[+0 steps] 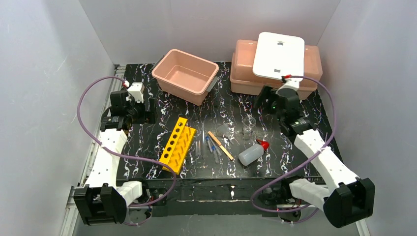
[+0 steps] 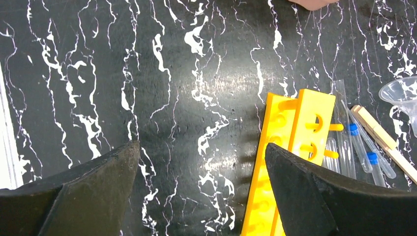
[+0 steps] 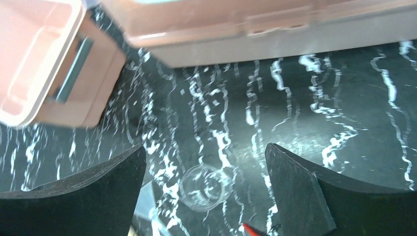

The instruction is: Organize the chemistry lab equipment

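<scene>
Right wrist: right gripper (image 3: 204, 146) jaws released, empty; your descent could topple the small clear beaker (image 3: 204, 189).
Left wrist: left gripper (image 2: 201, 143) jaws released.

Bright, even light; right-wrist view blurred

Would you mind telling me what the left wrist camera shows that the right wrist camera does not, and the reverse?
Only the left wrist view: the yellow rack, with blue-tipped pipettes and the wooden stick lying beside it. Only the right wrist view: the small beaker, a red nozzle tip and the rear tub. Both: the black marbled table, the view's own gripper open and empty, and probably the open pink tub, a mere sliver in the left view.
</scene>
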